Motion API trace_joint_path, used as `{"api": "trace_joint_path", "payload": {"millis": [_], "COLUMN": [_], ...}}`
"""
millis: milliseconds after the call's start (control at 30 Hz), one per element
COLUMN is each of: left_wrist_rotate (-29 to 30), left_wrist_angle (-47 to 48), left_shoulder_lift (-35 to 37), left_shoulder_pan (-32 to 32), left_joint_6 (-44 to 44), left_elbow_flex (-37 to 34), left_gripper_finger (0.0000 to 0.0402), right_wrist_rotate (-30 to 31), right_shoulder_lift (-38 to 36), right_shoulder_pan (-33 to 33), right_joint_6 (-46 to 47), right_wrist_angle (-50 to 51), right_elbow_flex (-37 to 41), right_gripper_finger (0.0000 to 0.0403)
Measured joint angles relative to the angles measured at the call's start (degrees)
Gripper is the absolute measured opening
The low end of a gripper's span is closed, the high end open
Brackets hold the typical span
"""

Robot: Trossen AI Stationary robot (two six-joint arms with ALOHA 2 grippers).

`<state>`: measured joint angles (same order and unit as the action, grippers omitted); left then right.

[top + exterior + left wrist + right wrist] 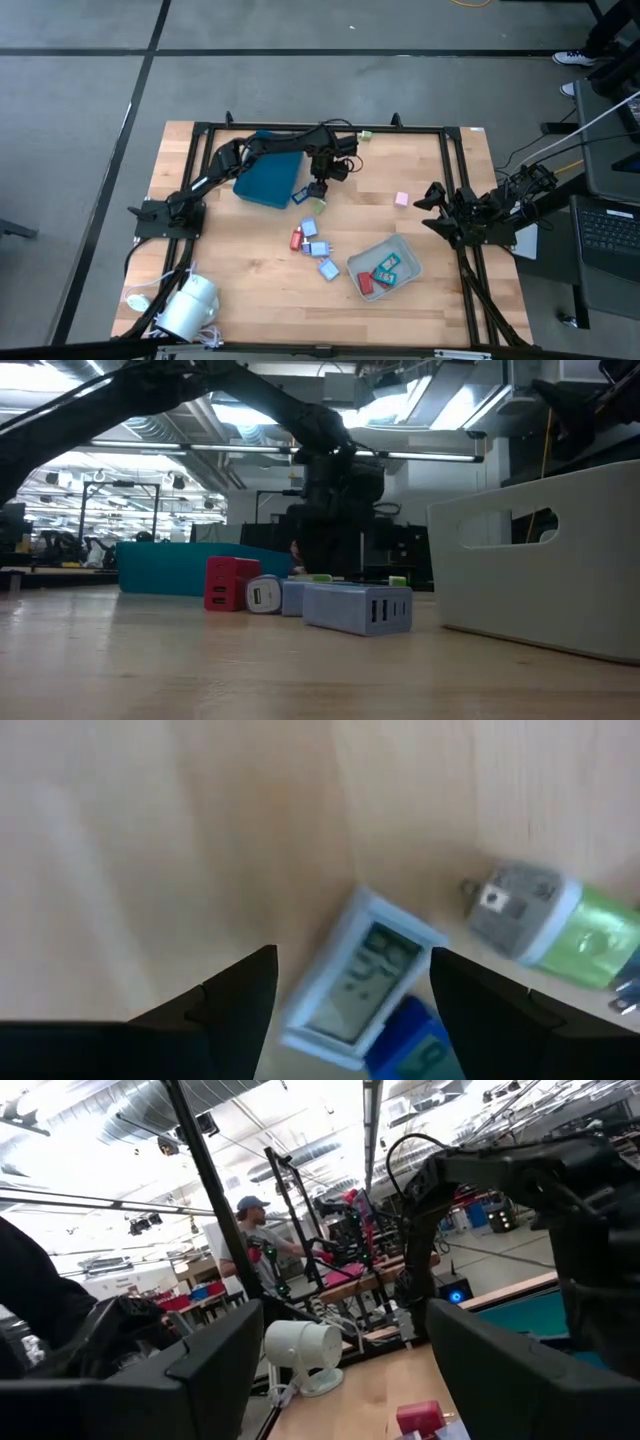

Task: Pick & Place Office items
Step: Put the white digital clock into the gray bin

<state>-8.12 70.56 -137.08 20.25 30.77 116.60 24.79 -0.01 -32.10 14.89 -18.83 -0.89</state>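
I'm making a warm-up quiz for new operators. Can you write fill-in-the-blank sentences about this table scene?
1. The left gripper hovers next to the ____ tray.
2. In the left wrist view, its fingers are ____.
3. The pale grey tray holds ____ and teal items.
4. The right gripper waits at the table's ____ edge.

Missing words: teal; open; red; right

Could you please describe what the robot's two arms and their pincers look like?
Both arms are dark, nearly black, jointed links on black frame rails. The left pincer has two flat, dark, wedge-shaped fingers; the right pincer has the same broad dark fingers. Black cables loop beside the left arm's wrist and trail from the right arm.
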Motion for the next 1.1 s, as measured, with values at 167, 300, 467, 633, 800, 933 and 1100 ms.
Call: {"api": "trace_joint_path", "payload": {"millis": [167, 300, 467, 633, 800, 933, 1100], "left_wrist_rotate": [0.75, 3.56, 5.32, 5.20, 0.55, -2.38, -14.76], "left_wrist_angle": [-2.04, -7.07, -8.96, -9.48, -9.40, -8.20, -12.68], "left_shoulder_lift": [2.39, 4.06, 3.94, 3.69, 3.94, 4.37, 4.97], "left_shoulder_pan": [-0.84, -1.49, -1.72, -1.58, -0.68, 1.57, 5.81], "left_joint_6": [0.54, 1.42, -0.54, -1.55, -3.53, -5.13, -11.16], "left_elbow_flex": [-8.46, -13.24, -13.65, -13.62, -13.45, -11.00, -6.67], "left_gripper_finger": [0.0251, 0.0251, 0.0232, 0.0152, 0.0143, 0.0143, 0.0143], "right_wrist_rotate": [-0.47, -0.40, -0.38, -0.36, -0.13, 0.27, 0.27], "right_shoulder_lift": [0.00, 0.00, 0.00, 0.00, 0.00, 0.00, 0.00], "right_shoulder_pan": [0.01, 0.00, 0.01, 0.00, 0.00, 0.00, 0.00], "right_joint_6": [0.96, 0.67, 0.94, 1.01, 0.77, 0.97, 1.01], "right_wrist_angle": [0.00, -0.02, 0.00, 0.00, -0.02, -0.02, -0.12], "right_elbow_flex": [0.00, -0.02, -0.02, -0.02, -0.02, -0.02, -0.02], "right_gripper_finger": [0.0286, 0.0286, 0.0286, 0.0286, 0.0286, 0.0286, 0.0286]}}
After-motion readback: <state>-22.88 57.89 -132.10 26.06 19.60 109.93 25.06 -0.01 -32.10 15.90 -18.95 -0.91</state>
